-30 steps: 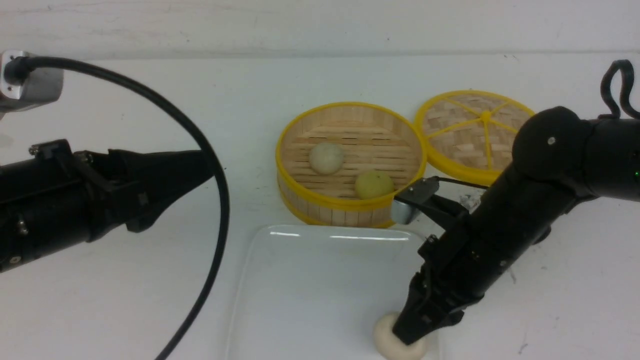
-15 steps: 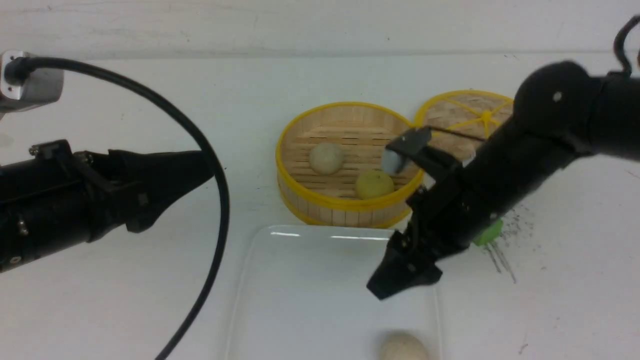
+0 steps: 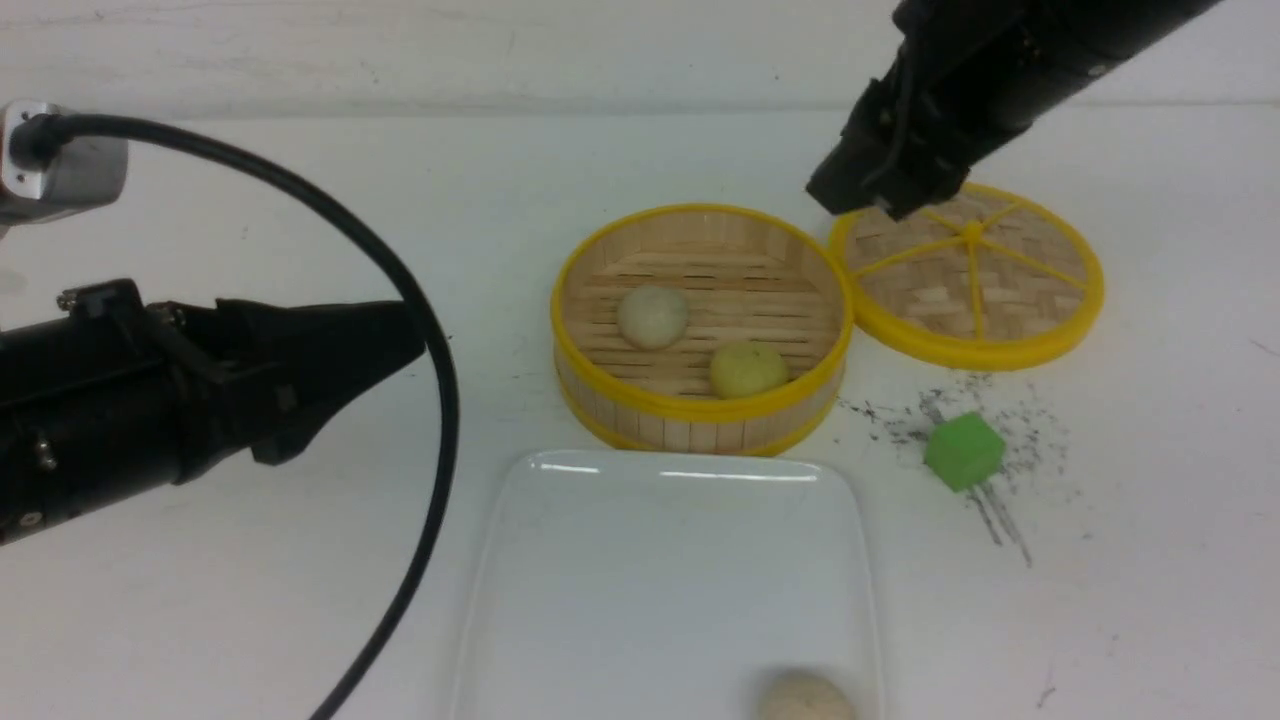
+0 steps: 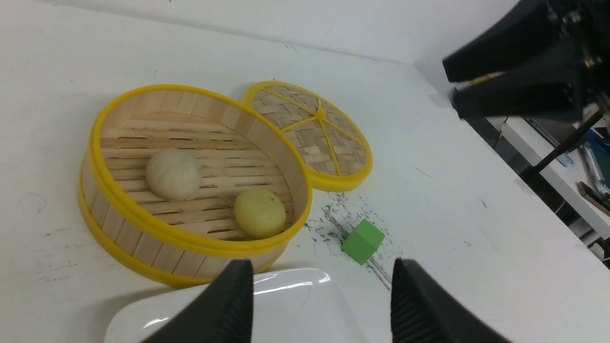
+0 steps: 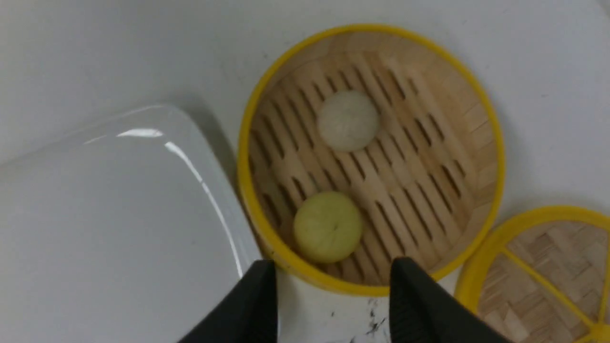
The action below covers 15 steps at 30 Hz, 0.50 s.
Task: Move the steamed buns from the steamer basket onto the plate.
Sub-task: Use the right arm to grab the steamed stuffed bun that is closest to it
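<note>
Right gripper (image 5: pixel 333 269): fingers apart, nothing between them. I have it hanging high over the table, above the spot where the basket and lid rims come together.
Yellow bun (image 5: pixel 328 227): the nearest target, below the tips and a little ahead of them. It lies on the slats, tight against the basket wall on the plate side.
Speckled bun (image 5: pixel 348 120): farther ahead on the same floor, apart from the yellow one and clear of the wall.
Steamer basket (image 5: pixel 376 29): under the tool, upright, with two buns inside.
Lid (image 5: pixel 548 267): off to the tool's outer side, lying flat. Whether its rim touches the basket's I cannot tell.
Green cube (image 3: pixel 963 452): back toward me from the tool, on the scuffed patch of table. It is not my concern.
Plate (image 5: pixel 95 214): beyond the basket wall, on my side, just beside it.
Bun on the plate (image 3: pixel 805 697): well away from the tool, near the plate's closest edge.
Left gripper (image 4: pixel 321 267): farthest off, fingers apart and empty, idle well to the basket's left.
Progress: I judge one of three delivered.
Risk, wall: the yellow bun hugs the wall, so a finger coming straight down could land on the rim and shove or tip the basket.
Risk, bun: it is round and probably soft, so an off-centre pinch could squirt it away or crush it.
Risk, plate: bumping the plate could roll the delivered bun over the rim.
</note>
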### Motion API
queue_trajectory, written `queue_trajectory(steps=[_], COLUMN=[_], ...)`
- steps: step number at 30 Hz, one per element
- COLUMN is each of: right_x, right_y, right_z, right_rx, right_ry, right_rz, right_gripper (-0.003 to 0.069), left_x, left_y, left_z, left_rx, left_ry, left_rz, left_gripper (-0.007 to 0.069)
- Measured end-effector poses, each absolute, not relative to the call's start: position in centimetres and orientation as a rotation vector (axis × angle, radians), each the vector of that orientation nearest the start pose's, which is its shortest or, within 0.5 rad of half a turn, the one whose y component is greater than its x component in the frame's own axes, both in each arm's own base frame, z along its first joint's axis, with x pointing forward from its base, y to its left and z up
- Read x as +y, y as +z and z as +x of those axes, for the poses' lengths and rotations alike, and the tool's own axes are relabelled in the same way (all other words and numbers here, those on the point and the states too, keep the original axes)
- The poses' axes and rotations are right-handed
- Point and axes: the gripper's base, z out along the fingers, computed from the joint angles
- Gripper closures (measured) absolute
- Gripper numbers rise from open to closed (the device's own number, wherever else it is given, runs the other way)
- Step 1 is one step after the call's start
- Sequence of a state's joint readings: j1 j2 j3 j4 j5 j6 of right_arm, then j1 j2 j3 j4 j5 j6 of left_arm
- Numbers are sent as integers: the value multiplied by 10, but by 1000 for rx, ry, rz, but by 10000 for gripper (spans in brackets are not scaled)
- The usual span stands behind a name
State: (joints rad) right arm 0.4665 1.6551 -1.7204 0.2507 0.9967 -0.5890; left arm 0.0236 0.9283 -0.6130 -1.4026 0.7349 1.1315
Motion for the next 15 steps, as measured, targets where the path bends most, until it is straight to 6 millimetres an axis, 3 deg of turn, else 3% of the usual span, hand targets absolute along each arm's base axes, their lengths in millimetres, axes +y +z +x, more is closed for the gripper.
queue_trajectory(steps=[2,8,9,10,12,15], right_x=[185,202,202,206,209,213], right_y=[389,325,325,304,284,268], right_z=[326,369,369,379,387,394], right_rx=[2102,2190,2190,2224,2257,2276], right_ry=[254,197,196,184,182,181], right_rz=[-1140,-1168,-1169,-1184,-1197,-1199], right_gripper=[359,375,373,356,317,251], left_x=[-56,-56,-56,-57,-57,-58], left_y=[312,312,312,312,312,312], left_z=[176,175,175,175,175,174], left_rx=[1920,1920,1920,1921,1921,1922], left_ry=[-826,-831,-831,-837,-845,-847], left_rz=[255,257,257,263,267,269], left_gripper=[216,216,216,216,216,216])
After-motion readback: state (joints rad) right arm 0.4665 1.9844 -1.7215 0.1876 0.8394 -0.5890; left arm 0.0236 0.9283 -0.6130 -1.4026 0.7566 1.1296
